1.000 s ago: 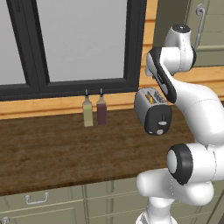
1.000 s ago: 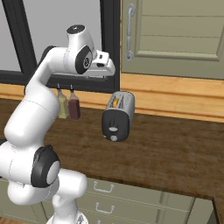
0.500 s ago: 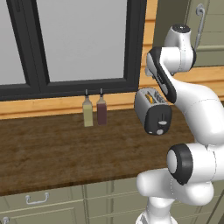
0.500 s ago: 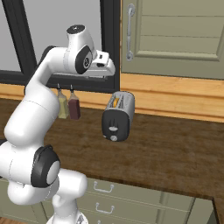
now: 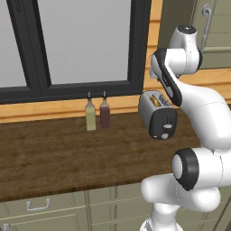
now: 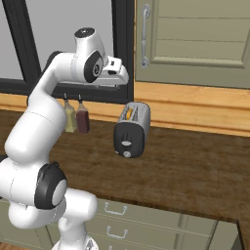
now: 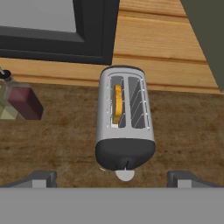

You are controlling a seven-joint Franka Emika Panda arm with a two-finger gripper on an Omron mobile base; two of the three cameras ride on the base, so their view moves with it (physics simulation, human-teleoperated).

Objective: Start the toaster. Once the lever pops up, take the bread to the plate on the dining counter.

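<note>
Standing on the dark wood worktop (image 7: 183,140), the toaster (image 7: 125,122) is seen from above in the hand view, just below centre. A rounded silver-grey shell with two long top slots is noted, closed at the near end by a black end panel (image 7: 125,155). The bread (image 7: 117,104) is lodged upright in the left slot; only its tan-orange top edge is visible, and the right slot shows bare wire guides. A pale rounded tab projects from the black panel at 6 o'clock; whether this is the lever cannot be told from above.

In the right base view the toaster (image 6: 132,129) is placed near centre, its black panel facing the camera, with a narrow vertical slot and a small round grey button (image 6: 127,154) beneath it. In the left base view the toaster (image 5: 157,113) is found at 3 o'clock of the two bottles, partly behind the arm.

The gripper (image 7: 112,177) is held above the toaster, apart from it, its two dark fingertips (image 7: 41,178) set wide at 7 and 5 o'clock of the toaster, with nothing between them.

A yellowish bottle (image 5: 90,115) and a dark red bottle (image 5: 104,113) are recorded side by side by the wooden sill, below the black-framed window (image 5: 135,49). A pale green cabinet door (image 6: 195,34) with a metal handle is seen at 1 o'clock in the right base view.
</note>
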